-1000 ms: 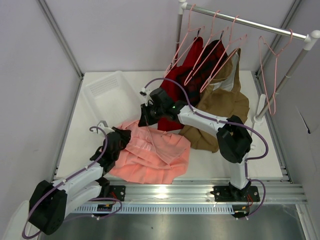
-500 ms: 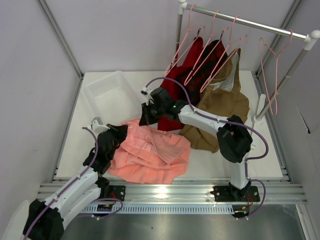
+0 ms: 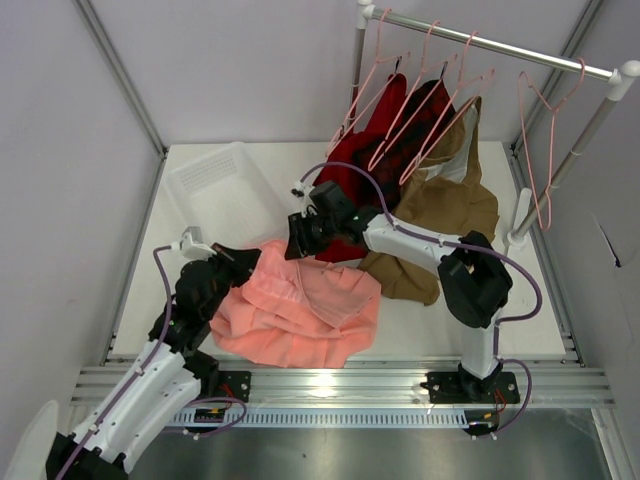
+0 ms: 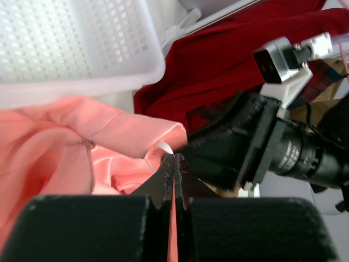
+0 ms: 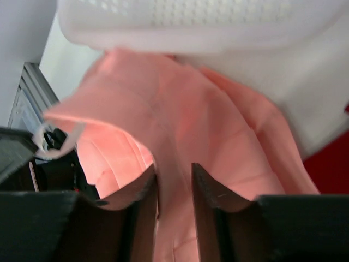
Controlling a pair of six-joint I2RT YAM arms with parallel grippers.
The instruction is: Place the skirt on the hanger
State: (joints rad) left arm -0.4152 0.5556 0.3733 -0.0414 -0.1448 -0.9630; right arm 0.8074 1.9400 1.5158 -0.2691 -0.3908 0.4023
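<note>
The salmon-pink skirt [image 3: 300,310] lies crumpled on the table in front of the arms. My left gripper [image 3: 243,263] is at its left upper edge; in the left wrist view its jaws [image 4: 175,157] are shut with a thin strip of skirt [image 4: 65,142] pinched between them. My right gripper [image 3: 294,246] is at the skirt's far edge; its jaws [image 5: 174,169] stand narrowly apart, opening around a raised fold of skirt [image 5: 218,136]. An empty pale-pink hanger [image 3: 540,140] hangs at the right end of the rail.
A white perforated basket [image 3: 215,185] stands just behind the skirt, close to both grippers. A dark red garment [image 3: 350,170] and a tan-brown garment [image 3: 440,210] hang from other pink hangers on the silver rail [image 3: 500,45] and drape onto the table.
My left arm has raised its gripper. My right gripper has shifted slightly right and nearer, still at the skirt's far edge.
</note>
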